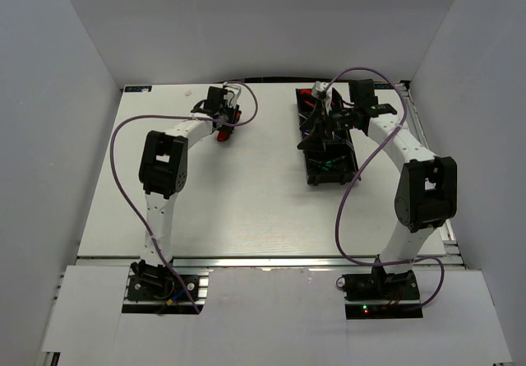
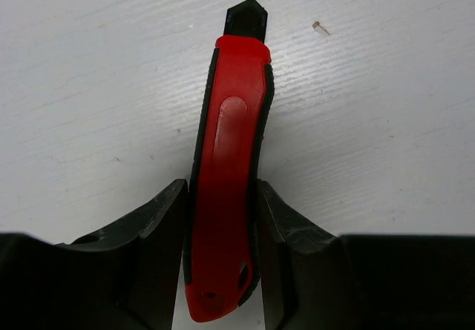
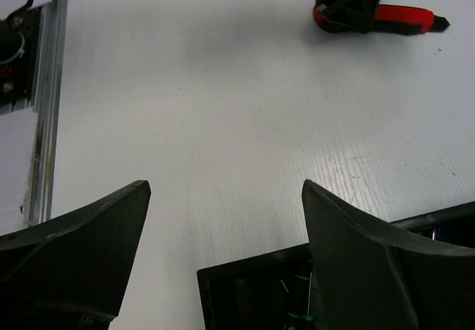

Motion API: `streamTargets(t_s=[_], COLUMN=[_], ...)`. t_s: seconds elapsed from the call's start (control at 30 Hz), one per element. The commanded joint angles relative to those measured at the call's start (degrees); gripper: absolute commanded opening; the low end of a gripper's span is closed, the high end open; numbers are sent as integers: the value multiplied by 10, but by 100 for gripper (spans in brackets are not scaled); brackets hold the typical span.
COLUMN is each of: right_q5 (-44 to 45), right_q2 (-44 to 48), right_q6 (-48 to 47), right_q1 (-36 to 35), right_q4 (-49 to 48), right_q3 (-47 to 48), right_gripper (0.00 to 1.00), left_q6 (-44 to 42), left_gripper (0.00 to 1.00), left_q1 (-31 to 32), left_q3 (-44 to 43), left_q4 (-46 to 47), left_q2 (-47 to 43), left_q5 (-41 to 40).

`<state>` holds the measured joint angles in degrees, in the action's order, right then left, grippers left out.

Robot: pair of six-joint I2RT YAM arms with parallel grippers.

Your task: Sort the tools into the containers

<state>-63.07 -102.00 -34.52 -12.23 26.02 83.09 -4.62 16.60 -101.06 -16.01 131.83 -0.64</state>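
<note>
From above, the left gripper (image 1: 223,126) is at the far side of the worktop (image 1: 246,210), well apart from the tray (image 1: 333,182); the right gripper (image 1: 322,124) hangs over it and could block the drop. Left wrist: fingers (image 2: 159,226) are clenched on the red cutter (image 2: 226,167) near its butt, so the long free end might swing or slip during carrying. Right wrist: the gripper is released, spread above the tray rim, with tools (image 3: 304,317) inside

Glossy red plastic cutter handle (image 2: 226,196) — matt white grained table (image 2: 89,107), black plastic tray (image 3: 230,274)
</note>
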Motion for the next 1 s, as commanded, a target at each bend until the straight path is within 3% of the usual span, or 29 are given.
streamTargets(t_s=[0.0,0.23,0.47,0.53,0.67,0.97], right_q5=[28,123,115,148,195,206], right_q2=[6,6,-68,-89,-125,-125], right_q6=[83,257,479,534,589,675], right_q1=[1,-4,-12,-29,-59,-102], right_q4=[-60,-144,-142,-120,-81,-84], right_q3=[23,21,128,162,219,185], right_gripper=[89,89,89,89,89,90], left_q6=[38,187,400,476,464,394], left_gripper=[2,0,0,0,0,0], left_q1=[-3,-14,-15,-10,20,60], left_q3=[26,147,331,368,387,380], left_q4=[-13,91,263,294,295,269], left_q2=[-59,-201,-329,-356,-375,-402], left_q5=[26,141,252,271,276,228])
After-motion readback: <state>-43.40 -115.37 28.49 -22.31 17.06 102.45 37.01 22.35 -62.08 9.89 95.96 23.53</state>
